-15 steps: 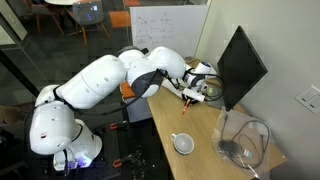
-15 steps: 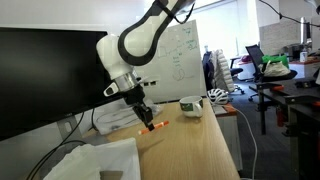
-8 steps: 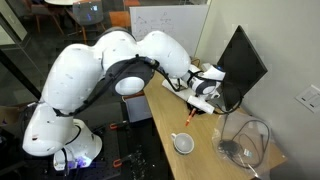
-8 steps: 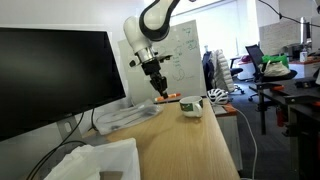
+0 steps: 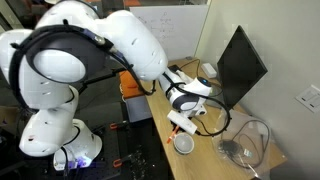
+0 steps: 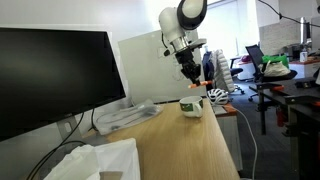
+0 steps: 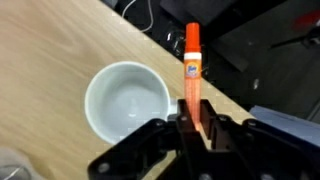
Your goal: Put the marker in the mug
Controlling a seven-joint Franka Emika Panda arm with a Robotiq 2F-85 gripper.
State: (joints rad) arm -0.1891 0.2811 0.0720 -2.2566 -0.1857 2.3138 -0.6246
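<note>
On the far left of the desk stands a big black screen [image 6: 55, 70], with a heap of grey cables [image 6: 125, 115] next to it. Going right, the white robot arm [image 6: 185, 15] reaches down from up high. Its gripper [image 6: 189, 68] hangs over the far end of the wooden table [image 6: 190, 150]. Under it sits the mug [image 6: 191, 107], small, round and white.

In the wrist view the mug is on the left, open at the top with nothing inside. Just right of its rim is the marker [image 7: 192, 60], orange with a white band. The jaws are squeezed tight near the middle of it, and both ends poke out past them. So the marker is up in the air in the robot's grip, close to the mug but not in it yet. I think the marker is a little off to the side of the mug's mouth, but from here it is hard to be sure.

The marker looks light and hard, so it will not bend. It is smooth and round, so it could slip or twist if the squeeze gets weak. Holding it near the middle seems fine, because one free end can go in first. The mug's mouth is much wider than the marker. The mug is small and near the table's edge, so a bump could push it off, and it might break.
</note>
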